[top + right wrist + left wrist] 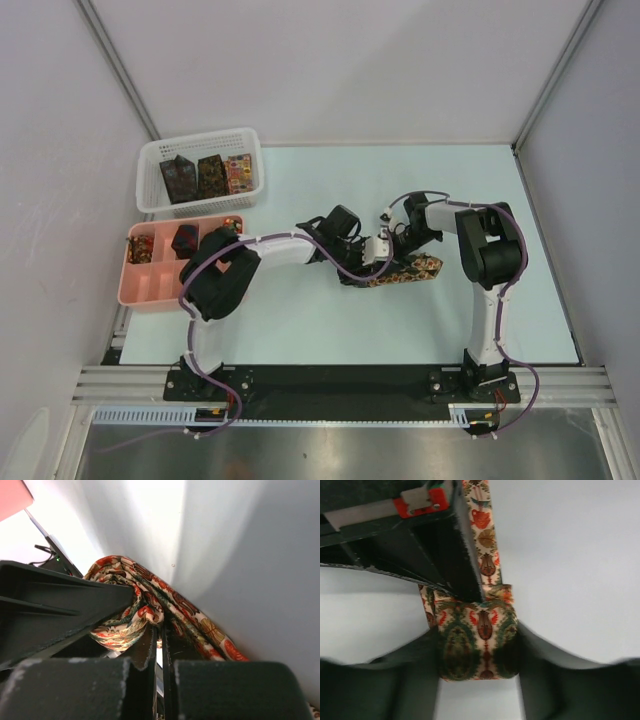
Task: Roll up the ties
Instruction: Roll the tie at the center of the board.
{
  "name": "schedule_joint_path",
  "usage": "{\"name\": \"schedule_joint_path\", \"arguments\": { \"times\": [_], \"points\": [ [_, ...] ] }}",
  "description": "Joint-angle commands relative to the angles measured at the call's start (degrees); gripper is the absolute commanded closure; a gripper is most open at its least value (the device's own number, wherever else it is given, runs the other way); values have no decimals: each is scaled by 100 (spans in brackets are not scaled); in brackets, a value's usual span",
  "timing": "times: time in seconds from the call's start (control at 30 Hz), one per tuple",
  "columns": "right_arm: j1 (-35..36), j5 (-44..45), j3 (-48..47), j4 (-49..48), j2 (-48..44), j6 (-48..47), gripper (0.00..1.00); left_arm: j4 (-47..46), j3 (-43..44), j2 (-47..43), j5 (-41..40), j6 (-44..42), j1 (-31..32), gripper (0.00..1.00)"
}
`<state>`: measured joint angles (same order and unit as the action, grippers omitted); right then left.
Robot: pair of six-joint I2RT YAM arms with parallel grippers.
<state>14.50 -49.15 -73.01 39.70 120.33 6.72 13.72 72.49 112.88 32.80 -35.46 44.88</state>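
Looked mid-roll: L gripper (476,635) clasped the tie (408,270) roll, R gripper (161,630) pinched its core; next prob. needs winding w/o slack.

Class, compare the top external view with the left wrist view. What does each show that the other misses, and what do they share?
Only top external: the white basket, the pink tray, the left arm and right arm whole. Only left wrist: the tie wound into a roll held in the left tool, red urn motifs clear. Both: that patterned tie on the pale table.
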Motion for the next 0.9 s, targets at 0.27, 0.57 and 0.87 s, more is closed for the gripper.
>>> {"name": "schedule_joint_path", "arguments": {
  "times": [0.27, 0.57, 0.87],
  "points": [
    [-578, -271, -591, 881, -168, -645, 88, 298, -182, -20, -291, 180, -67, 85],
    [-809, 633, -266, 916, 122, -821, 87, 272, -270, -135, -458, 259, -94, 87],
    [-730, 1573, -55, 925, 157, -725, 86, 351, -411, -556, -687, 496, -173, 84]
  ]
}}
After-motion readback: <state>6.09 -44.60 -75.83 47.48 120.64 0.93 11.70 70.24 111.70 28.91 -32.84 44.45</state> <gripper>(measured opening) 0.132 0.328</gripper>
